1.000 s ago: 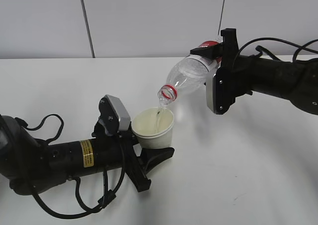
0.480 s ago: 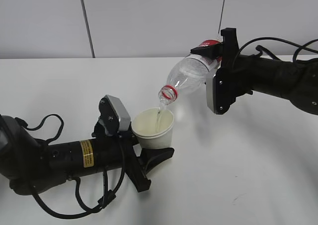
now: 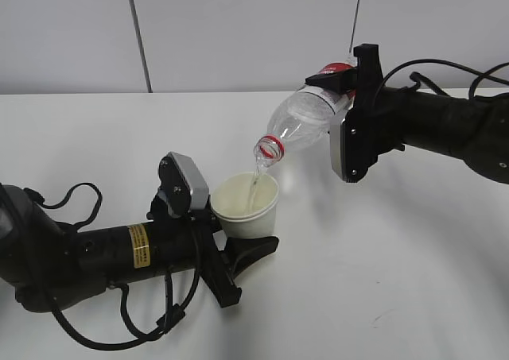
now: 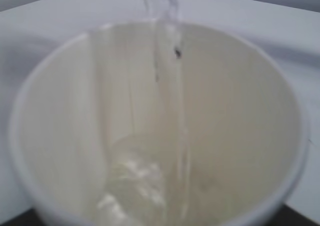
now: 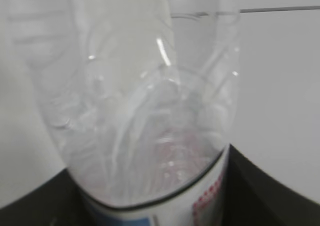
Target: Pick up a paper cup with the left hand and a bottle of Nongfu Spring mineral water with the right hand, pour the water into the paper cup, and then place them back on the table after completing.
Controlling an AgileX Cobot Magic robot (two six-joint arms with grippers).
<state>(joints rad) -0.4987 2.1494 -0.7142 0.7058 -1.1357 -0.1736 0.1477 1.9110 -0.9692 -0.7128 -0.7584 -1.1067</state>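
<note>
- Two arms over the white table (image 3: 413, 280): left hand (image 3: 253, 247) low at near left, right hand (image 3: 347, 90) raised at far right.
- Left hand: black fingers clamped on the cup (image 3: 246, 206), one finger visible curving under the cup's base toward the right. Grey camera block sits just left of the rim; yellow sticker on the arm barrel; black cables loop below.
- Cup: white paper, tapered, round rolled rim, cream matte inside. Held roughly upright, just above the table, left of centre.
- Left wrist view: cup (image 4: 240, 111) fills the frame; thin clear stream of water (image 4: 172, 116) runs down the inner wall into a shallow, bubbly pool at the bottom.
- Right hand: closed on the bottle (image 3: 301, 121) at its labelled lower body; grey flat block hangs on the wrist.
- Bottle: clear ribbed plastic, red neck ring, red-and-white label end by the gripper. Tilted mouth-down to the left, mouth just above the cup's far rim, not touching.
- Water (image 3: 254, 181) falls from mouth into the cup.
- Right wrist view: bottle (image 5: 145, 116) seen along its length, glossy, crinkled, mostly see-through; label edge at the bottom between the dark fingers.
- Background: pale wall panels with a dark vertical seam.
</note>
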